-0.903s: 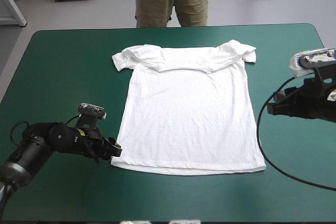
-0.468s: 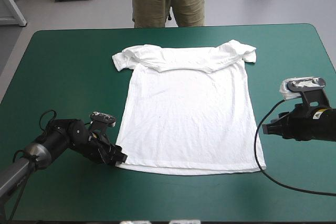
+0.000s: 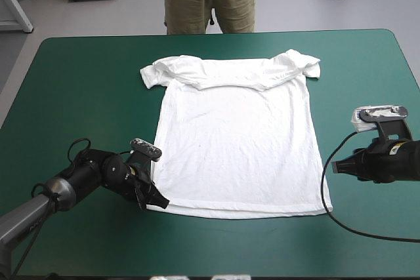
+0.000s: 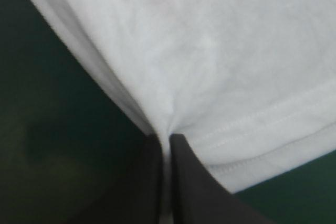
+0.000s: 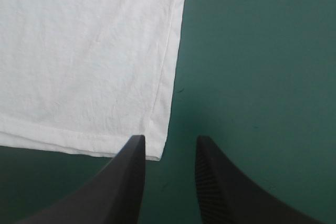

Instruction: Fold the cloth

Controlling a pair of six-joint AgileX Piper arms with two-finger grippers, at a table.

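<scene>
Lying spread flat on the teal-green worktop (image 3: 85, 96), the T-shirt (image 3: 236, 142) is white and short-sleeved; can't tell if front or back is up. Neck end points to the far edge. The hem (image 3: 239, 213) runs approx parallel w/ the near edge. Both sleeves (image 3: 154, 73) are bunched and partly folded in at the far corners, w/ a creased band across the shoulders btwn them. The body below is smooth apart from light wrinkles.

The left gripper (image 3: 159, 202) is down at the near-left hem corner, its arm low over the worktop. In the left wrist view its black fingers (image 4: 194, 182) are all but closed, w/ a thin fold of white fabric pinched btwn them. The cloth gathers into a pucker right at the tips, and the hem's double stitch line runs off to one side.

The right gripper (image 3: 335, 167) sits just off the T-shirt's right side edge, toward the near-right corner (image 5: 157, 153). In the right wrist view its fingers stand apart w/ a moderate gap, and the T-shirt's hem corner and bare worktop show btwn them. That hem corner lies just by the tip of one finger, while the other finger is over bare worktop, clear of the cloth. Can't tell whether the nearer tip touches the fabric.
</scene>
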